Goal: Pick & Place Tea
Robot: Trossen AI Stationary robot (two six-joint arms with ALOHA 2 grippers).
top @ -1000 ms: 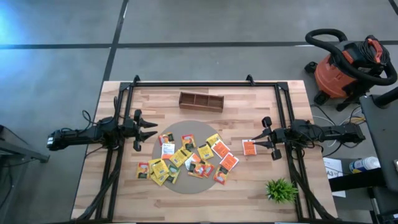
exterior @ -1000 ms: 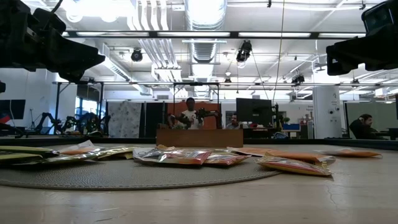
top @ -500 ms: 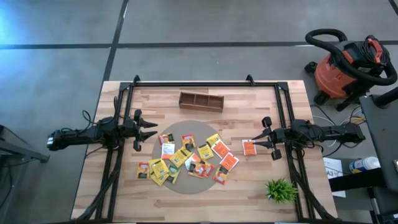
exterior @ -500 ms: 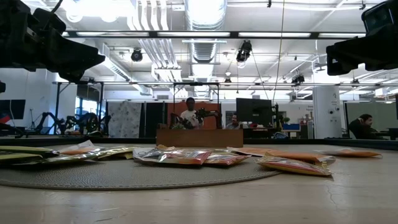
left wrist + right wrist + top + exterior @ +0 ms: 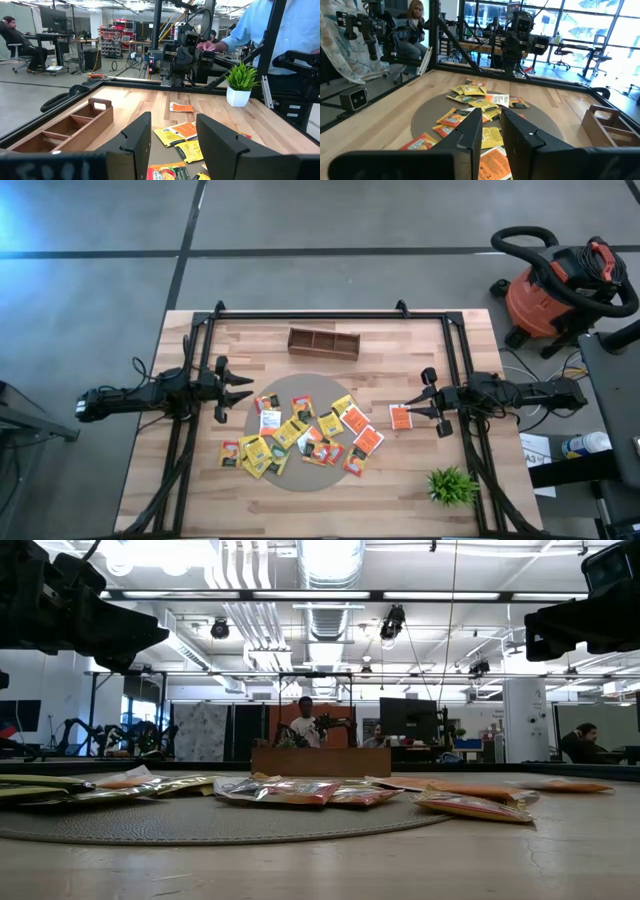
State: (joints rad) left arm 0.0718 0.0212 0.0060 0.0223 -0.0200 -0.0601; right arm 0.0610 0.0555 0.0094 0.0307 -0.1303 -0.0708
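Note:
Several tea packets (image 5: 300,435), mostly yellow with some orange-red, lie flat and partly overlapping on a round grey mat (image 5: 285,395) in the middle of the table. One orange packet (image 5: 401,417) lies alone on the wood to the mat's right, under the fingertips of my right gripper (image 5: 410,411). That gripper hangs level above the table, with a narrow empty gap between its fingers (image 5: 491,112). My left gripper (image 5: 245,389) hangs level above the mat's left edge, partly open and holding nothing.
A brown wooden divided tray (image 5: 323,342) stands at the far middle of the table. A small green plant (image 5: 452,485) in a white pot stands near the front right corner. Black frame rails (image 5: 310,314) run along the table's far, left and right sides. People show in the room beyond.

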